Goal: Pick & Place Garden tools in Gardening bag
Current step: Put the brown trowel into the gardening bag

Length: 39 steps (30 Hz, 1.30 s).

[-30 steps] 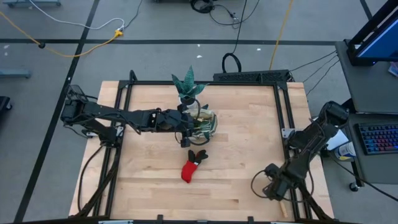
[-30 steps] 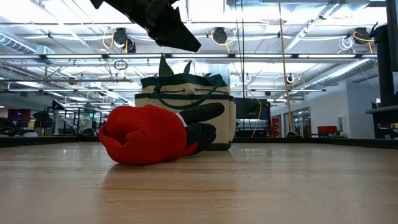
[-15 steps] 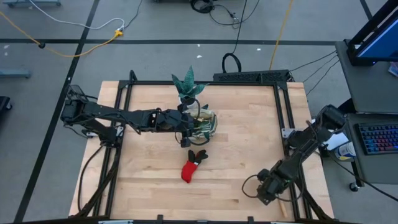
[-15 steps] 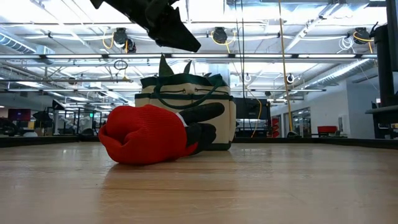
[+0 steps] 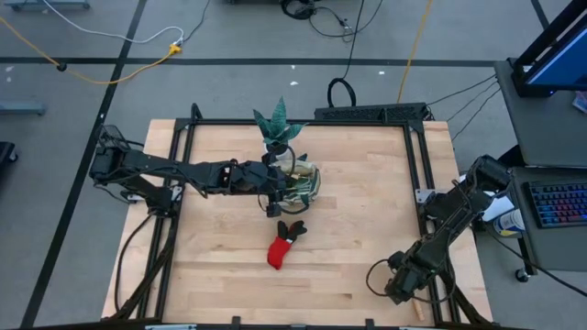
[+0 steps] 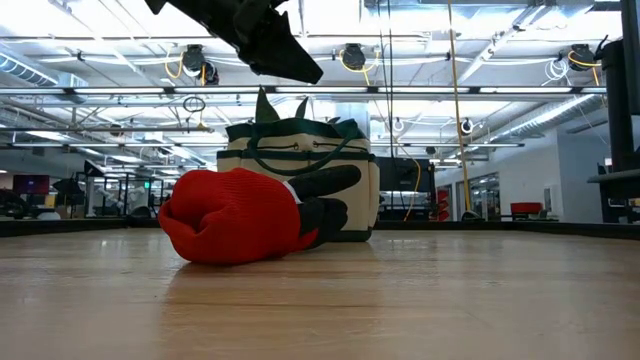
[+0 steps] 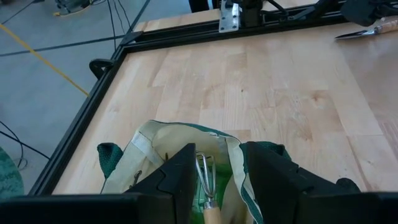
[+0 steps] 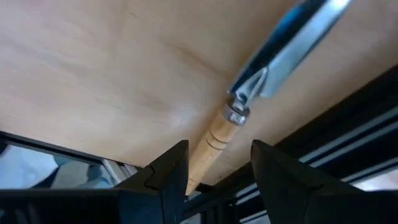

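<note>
Gardening bag [image 5: 298, 181] on wooden table [image 5: 358, 211]

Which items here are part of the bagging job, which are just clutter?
Job:
- gardening bag, left gripper open above it
- fork in the bag
- red glove, lying on the table
- wooden-handled trowel, right gripper open over its handle

Not job:
- potted plant behind the bag
- keyboard, off the table
</note>
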Each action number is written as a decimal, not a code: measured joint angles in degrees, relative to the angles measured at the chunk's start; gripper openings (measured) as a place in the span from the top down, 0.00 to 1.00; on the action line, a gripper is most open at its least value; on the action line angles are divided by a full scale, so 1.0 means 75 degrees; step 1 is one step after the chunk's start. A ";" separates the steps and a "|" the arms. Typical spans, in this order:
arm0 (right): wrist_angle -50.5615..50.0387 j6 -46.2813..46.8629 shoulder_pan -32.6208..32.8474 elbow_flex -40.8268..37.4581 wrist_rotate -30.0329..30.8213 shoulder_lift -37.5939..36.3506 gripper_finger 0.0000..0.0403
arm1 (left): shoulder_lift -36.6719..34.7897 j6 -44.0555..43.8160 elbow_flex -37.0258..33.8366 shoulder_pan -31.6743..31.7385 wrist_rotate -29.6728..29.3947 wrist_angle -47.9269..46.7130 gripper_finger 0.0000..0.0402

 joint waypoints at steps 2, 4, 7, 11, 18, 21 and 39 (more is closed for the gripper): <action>-0.0012 -0.0042 0.0085 0.0000 -0.0014 0.0079 0.59 | 0.0000 0.0000 0.0000 0.0000 0.0000 0.0003 0.63; -0.0045 -0.0094 0.0150 0.0000 -0.0035 0.0189 0.59 | 0.0000 0.0000 0.0000 -0.0003 0.0000 0.0002 0.63; -0.0030 -0.0171 0.0154 0.0000 -0.0353 0.0400 0.59 | 0.0000 -0.0009 0.0000 -0.0002 0.0000 0.0004 0.63; -0.0023 -0.0646 0.0123 0.0003 -0.0393 0.0618 0.59 | 0.0000 -0.0006 0.0000 -0.0003 0.0000 0.0015 0.63; -0.0034 -0.0979 0.0018 0.0003 -0.0224 0.0876 0.59 | 0.0000 -0.0029 0.0000 -0.0003 0.0000 0.0012 0.63; -0.0030 -0.1265 0.0052 0.0003 -0.0203 0.0876 0.59 | 0.0000 -0.0030 0.0000 -0.0003 0.0000 0.0015 0.63; -0.0002 -0.1807 0.0053 0.0013 0.0469 0.0854 0.88 | 0.0000 -0.0029 0.0000 -0.0003 0.0000 0.0009 0.63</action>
